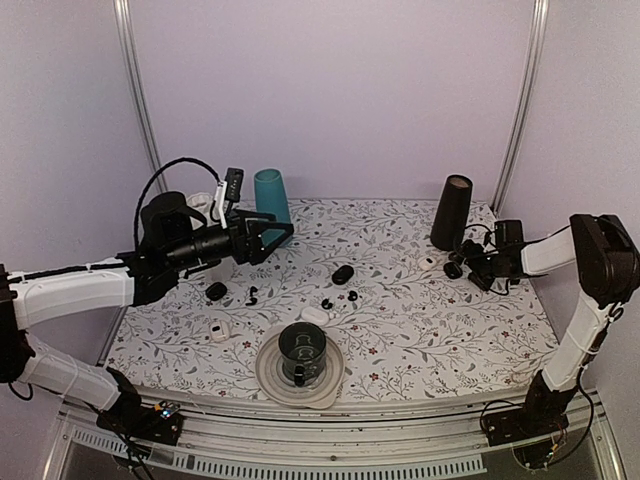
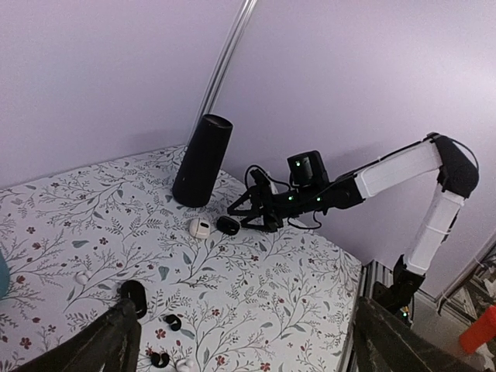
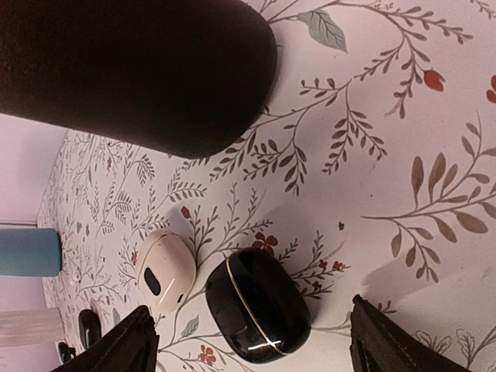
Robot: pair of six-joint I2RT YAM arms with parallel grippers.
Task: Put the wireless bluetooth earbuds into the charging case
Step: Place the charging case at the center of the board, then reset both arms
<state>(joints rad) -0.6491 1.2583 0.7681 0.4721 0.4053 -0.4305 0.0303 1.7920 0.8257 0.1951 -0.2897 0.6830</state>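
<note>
right gripper [image 3: 249, 304] gaping wide, empty, you've just let go of black charging case [image 2: 227, 225] just ahead | earbuds [image 1: 327, 303] lying well beyond it, nearer ahead-below left gripper [image 2: 246, 310], also open, empty | stem axis too small to tell

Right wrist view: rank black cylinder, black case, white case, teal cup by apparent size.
1. black cylinder, cropped at the frame edge
2. black case, clearly bigger than the white
3. white case
4. teal cup, distant and cropped

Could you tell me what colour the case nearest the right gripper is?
Glossy black case, with a thin pale seam line; clearest in the right wrist view.
</note>
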